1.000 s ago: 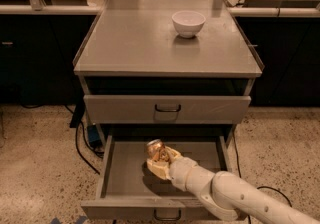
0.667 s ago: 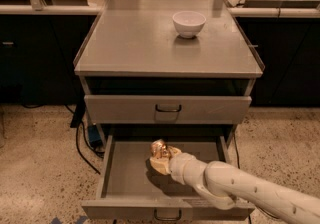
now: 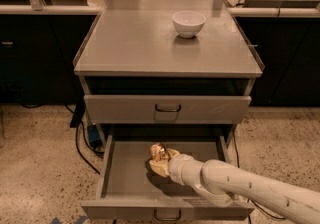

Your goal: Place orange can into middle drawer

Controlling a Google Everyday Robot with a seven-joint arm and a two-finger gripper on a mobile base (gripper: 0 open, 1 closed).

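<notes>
White bowl (image 3: 188,23) sits on worktop (image 3: 130,43). Upper drawer (image 3: 167,109) closed. Middle drawer (image 3: 120,178) pulled open, gripper (image 3: 160,158) reaching inside it, jaws pinching orange can (image 3: 158,151) near drawer's middle.

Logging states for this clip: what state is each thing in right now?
middle drawer: pulled open.
upper drawer: closed.
orange can: within the open drawer, at the gripper.
white bowl: upright on the cabinet top.
gripper: inside the middle drawer.
</notes>
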